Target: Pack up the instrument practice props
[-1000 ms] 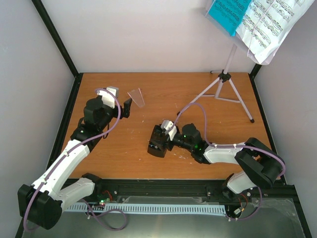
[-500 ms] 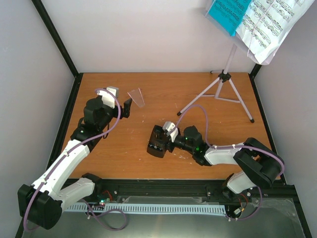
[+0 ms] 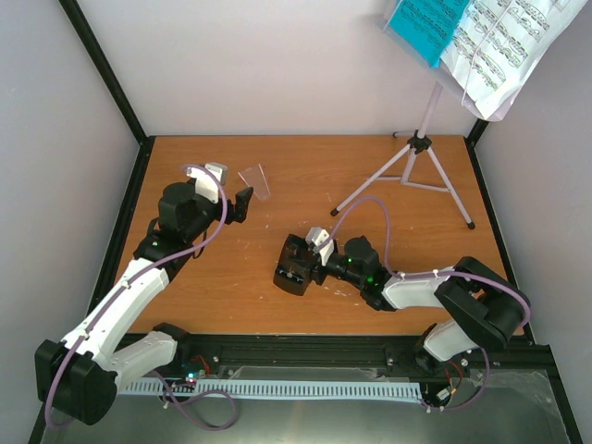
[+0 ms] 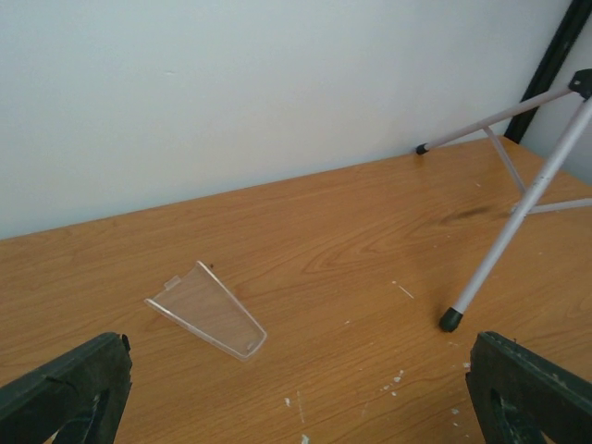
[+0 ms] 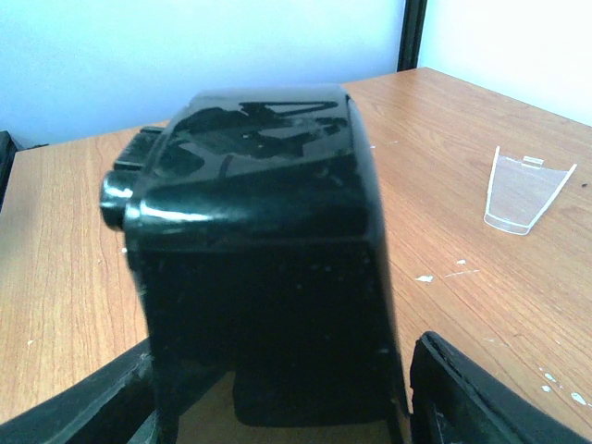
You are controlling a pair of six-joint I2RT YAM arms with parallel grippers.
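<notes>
straddling the slick, tapered metronome (image 5: 259,231) mid-tabletop, the right gripper (image 5: 277,407), its hold impossible to tell, may squeeze it out.

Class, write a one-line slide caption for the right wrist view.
Right gripper straddles the black metronome; clear plastic piece lies apart on the table.

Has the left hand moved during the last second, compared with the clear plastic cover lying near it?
Yes. The left hand has shifted slightly to the right in the top view, closer to the clear plastic cover, which has stayed in its place.
</notes>
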